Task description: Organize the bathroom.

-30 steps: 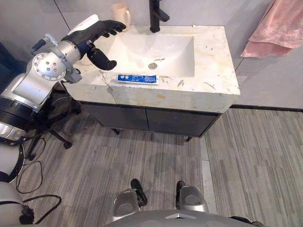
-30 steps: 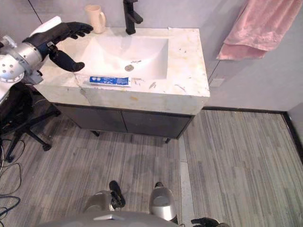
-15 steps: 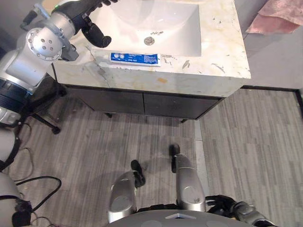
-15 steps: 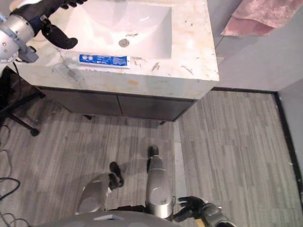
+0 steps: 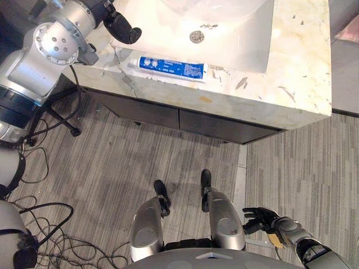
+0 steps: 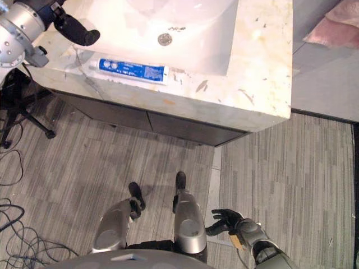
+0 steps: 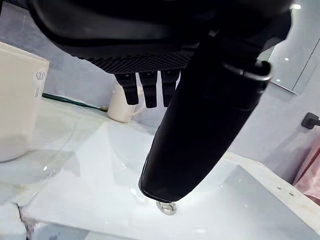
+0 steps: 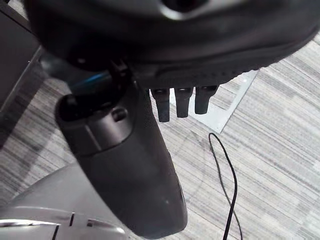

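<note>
Even bright light; glare whitens basin (image 5: 224, 22).

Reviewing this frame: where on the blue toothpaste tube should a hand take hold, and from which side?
Probably at the middle of the toothpaste tube, from above. It lies flat on the countertop along the front rim of the sink basin, long sides exposed, so thumb and fingers can pinch across its narrow width. The open left hand is nearest.

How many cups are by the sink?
1. A cream cup stands at the back of the counter behind the sink basin, seen past the left hand. A cream container stands nearer; more could be hidden.
</note>
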Robot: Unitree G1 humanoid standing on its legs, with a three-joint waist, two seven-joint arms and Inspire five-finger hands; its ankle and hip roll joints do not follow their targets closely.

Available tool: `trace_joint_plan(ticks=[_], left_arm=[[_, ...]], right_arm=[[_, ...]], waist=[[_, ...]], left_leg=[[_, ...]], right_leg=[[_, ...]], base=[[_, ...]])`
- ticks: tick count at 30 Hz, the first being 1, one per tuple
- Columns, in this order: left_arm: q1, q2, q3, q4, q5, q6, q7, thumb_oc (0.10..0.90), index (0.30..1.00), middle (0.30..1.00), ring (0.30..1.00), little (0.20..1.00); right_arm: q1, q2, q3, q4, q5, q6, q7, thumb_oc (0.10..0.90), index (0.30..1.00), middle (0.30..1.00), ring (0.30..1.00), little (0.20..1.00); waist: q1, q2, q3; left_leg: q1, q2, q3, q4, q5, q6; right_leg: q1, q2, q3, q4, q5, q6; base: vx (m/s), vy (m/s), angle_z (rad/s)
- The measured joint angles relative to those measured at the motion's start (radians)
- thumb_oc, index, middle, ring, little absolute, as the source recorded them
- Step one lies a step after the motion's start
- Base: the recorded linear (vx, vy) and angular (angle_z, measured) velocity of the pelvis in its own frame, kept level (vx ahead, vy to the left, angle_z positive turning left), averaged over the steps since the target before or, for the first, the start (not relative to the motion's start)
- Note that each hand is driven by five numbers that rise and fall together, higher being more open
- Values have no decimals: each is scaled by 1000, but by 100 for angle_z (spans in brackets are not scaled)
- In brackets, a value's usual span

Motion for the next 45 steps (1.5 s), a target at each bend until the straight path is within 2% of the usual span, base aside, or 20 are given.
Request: trace_joint_plan(ticks=[2,7,13,15,18,23,25,29,38,45], left_arm=[[-2,14,0,13,0,-7,-7,800,900,900,900,900],[-19,22,0,16,-25,6,-38,800,900,900,900,900],[-14,43,13,7,-148,63,-136,800,900,900,900,900],[0,45,43,5,-172,70,-173,800,900,900,900,900],[20,48,54,3,-239,91,-247,800,900,900,900,900],[68,47,54,-12,-309,99,-339,800,900,900,900,900],[106,44,54,-22,-329,137,-393,800,900,900,900,900],[146,36,54,-25,-357,179,-440,800,900,900,900,900],[242,-43,54,11,-355,197,-490,800,900,900,900,900],[253,-78,45,12,-349,200,-487,800,900,900,900,900]], right_arm=[[15,2,-2,0,-1,0,7,800,900,900,900,900],[30,2,-2,0,-1,2,14,800,900,900,900,900],[44,3,-52,1,-20,23,16,800,900,900,900,900],[77,3,-63,3,-21,35,14,800,900,900,900,900],[100,7,-60,27,-22,43,10,800,900,900,900,900],[107,21,-61,33,-59,46,5,800,900,900,900,900],[119,41,-60,35,-60,59,0,800,900,900,900,900],[127,48,-60,40,-61,79,-1,800,900,900,900,900],[151,48,-59,39,-68,89,-2,800,900,900,900,900],[136,47,-55,39,-57,82,-7,800,900,900,900,900]], waist=[[-3,7,-4],[-2,22,-13],[-9,26,-21],[-2,34,-82],[1,35,-163],[1,35,-215],[2,35,-237],[4,37,-246],[3,37,-254],[3,28,-238]], left_leg=[[34,-8,1,-36,5,-5],[42,-17,3,-58,8,-4],[126,-34,13,-127,23,-5],[124,-34,12,-145,18,-17],[141,-36,13,-171,32,-13],[184,-50,15,-212,41,-11],[201,-52,14,-227,43,-13],[201,-52,12,-226,45,-15],[167,-52,-4,-222,58,-8],[134,-52,-7,-222,74,-6]], right_leg=[[30,1,-2,-25,0,0],[35,-5,-3,-36,0,0],[105,-8,-2,-72,3,5],[105,-3,-4,-95,4,6],[115,0,-10,-105,3,6],[147,-5,-10,-124,2,9],[162,-4,-11,-130,3,12],[163,-5,-13,-128,3,13],[139,-6,-27,-122,4,14],[102,-9,-32,-112,7,15]], base=[[0,0,0],[12,24,0],[81,52,-1],[49,16,1],[27,32,1],[26,47,0],[25,38,1],[0,0,0],[-49,-10,5],[-71,-14,2]])
